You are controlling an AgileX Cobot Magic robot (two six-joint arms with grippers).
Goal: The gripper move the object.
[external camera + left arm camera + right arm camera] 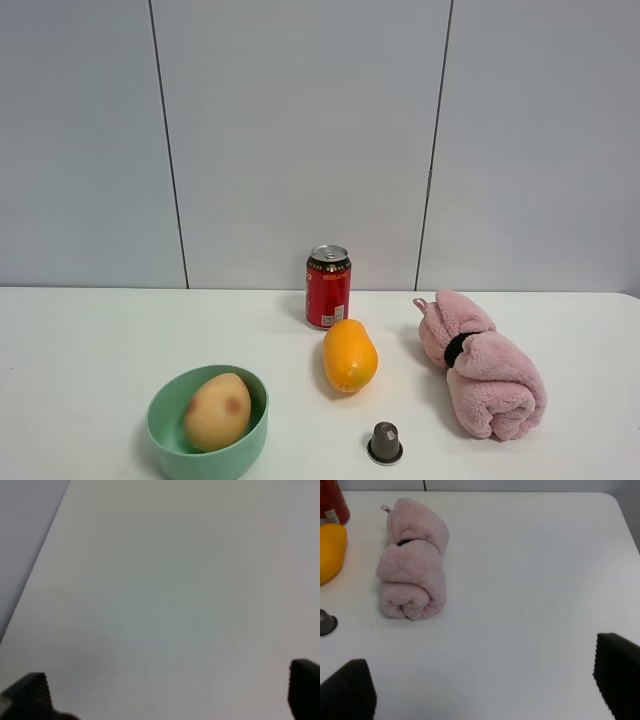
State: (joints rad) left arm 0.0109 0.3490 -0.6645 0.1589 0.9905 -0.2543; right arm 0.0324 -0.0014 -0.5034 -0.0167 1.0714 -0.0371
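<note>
The object, a pale yellow-tan egg-shaped fruit (pixel 217 411) with a reddish-brown blush, lies inside a mint-green bowl (pixel 160 427) at the front left of the table in the exterior high view. No arm or gripper shows in that view. My left gripper (pixel 170 692) is open over bare white table, and only its two black fingertips (pixel 32 690) show. My right gripper (pixel 482 685) is open above the table, near a rolled pink towel (pixel 412 577). The fruit is out of sight in both wrist views.
A brighter orange, longer fruit (pixel 350 355) lies mid-table, with a red can (pixel 328 287) behind it. A small dark capsule (pixel 385 442) stands in front. The pink towel (pixel 482 362) lies at the right. A grey panelled wall closes off the back.
</note>
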